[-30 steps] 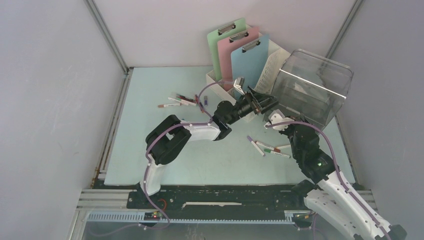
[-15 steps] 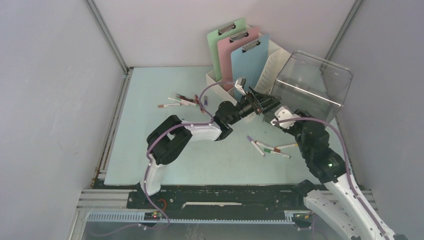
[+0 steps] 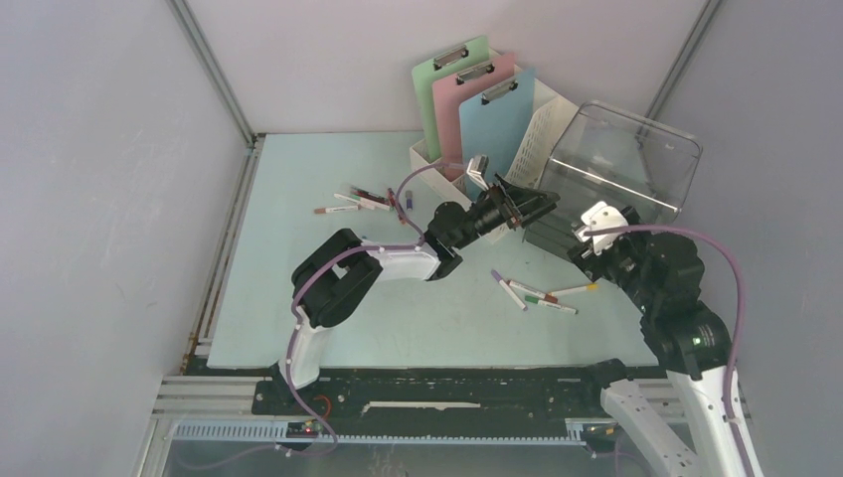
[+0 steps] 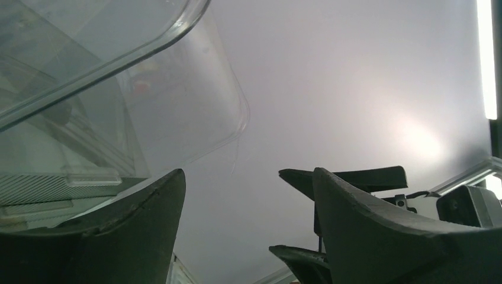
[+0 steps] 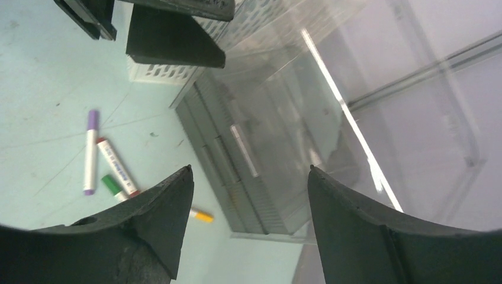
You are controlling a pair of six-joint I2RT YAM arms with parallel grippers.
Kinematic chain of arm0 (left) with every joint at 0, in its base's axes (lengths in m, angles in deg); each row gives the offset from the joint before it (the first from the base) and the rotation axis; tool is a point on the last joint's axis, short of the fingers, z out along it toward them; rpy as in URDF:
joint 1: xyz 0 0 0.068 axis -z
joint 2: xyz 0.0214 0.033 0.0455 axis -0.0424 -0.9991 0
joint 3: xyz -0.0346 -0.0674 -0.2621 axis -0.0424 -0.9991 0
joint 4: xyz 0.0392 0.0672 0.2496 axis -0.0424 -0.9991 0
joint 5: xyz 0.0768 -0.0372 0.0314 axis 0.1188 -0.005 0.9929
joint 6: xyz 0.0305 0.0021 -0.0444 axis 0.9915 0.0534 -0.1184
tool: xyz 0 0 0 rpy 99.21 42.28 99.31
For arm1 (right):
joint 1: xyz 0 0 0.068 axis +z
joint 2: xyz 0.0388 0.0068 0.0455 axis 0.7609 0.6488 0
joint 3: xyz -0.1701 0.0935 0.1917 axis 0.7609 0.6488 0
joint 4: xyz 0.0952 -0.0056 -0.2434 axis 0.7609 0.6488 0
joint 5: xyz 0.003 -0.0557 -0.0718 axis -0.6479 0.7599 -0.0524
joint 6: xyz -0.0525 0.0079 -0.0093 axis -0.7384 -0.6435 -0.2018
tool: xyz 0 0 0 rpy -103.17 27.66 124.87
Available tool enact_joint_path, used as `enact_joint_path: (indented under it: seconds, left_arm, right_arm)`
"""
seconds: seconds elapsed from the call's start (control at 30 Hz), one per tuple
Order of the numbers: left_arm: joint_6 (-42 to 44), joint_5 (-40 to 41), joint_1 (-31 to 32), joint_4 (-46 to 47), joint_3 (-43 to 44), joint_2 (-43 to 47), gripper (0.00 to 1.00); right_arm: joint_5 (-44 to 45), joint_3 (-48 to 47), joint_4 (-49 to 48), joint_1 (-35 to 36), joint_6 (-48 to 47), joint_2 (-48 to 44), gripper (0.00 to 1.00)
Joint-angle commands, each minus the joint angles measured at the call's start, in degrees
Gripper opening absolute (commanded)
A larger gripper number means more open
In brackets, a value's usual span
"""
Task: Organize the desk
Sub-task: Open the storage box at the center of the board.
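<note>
The pale mint-blue desk (image 3: 437,323) carries two loose groups of markers, one at the back left (image 3: 363,199) and one near the front right (image 3: 537,293). A clear plastic bin (image 3: 621,169) stands tilted at the back right. My left gripper (image 3: 540,205) is open at the bin's left edge, and in its wrist view my left gripper (image 4: 247,174) has nothing between its fingers, with the bin (image 4: 106,89) at the upper left. My right gripper (image 3: 581,240) is open just in front of the bin. Its wrist view shows my right gripper (image 5: 250,168) empty over the bin (image 5: 278,124), with markers (image 5: 109,165) to the left.
A white basket (image 3: 437,164) at the back holds green, pink and blue clipboards (image 3: 475,99) upright, next to the bin. Grey walls close in the desk on three sides. The left arm's fingers (image 5: 171,41) cross the top of the right wrist view.
My right gripper has opened and drawn back to the right, away from the bin's lower front edge. The bin has tipped forward slightly. The left gripper has stayed by the bin's left edge.
</note>
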Motion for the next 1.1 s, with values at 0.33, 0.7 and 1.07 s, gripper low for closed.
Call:
enact_joint_path:
  seconds: [0.33, 0.7, 1.07]
  left_arm:
    - [2.4, 9.7, 3.9, -1.1, -2.4, -2.9, 0.79]
    - [-0.6, 19.2, 6.4, -13.0, 9.3, -11.5, 0.57]
    - [-4.0, 25.1, 7.2, -21.9, 18.0, -16.6, 0.46]
  right_arm:
    - [-23.0, 0.2, 0.2, -14.3, 17.1, 3.4, 0.77]
    - [-45.7, -2.2, -5.9, -37.6, 31.1, 5.8, 0.75]
    - [-49.9, -2.2, -6.5, -41.3, 32.5, 6.8, 0.74]
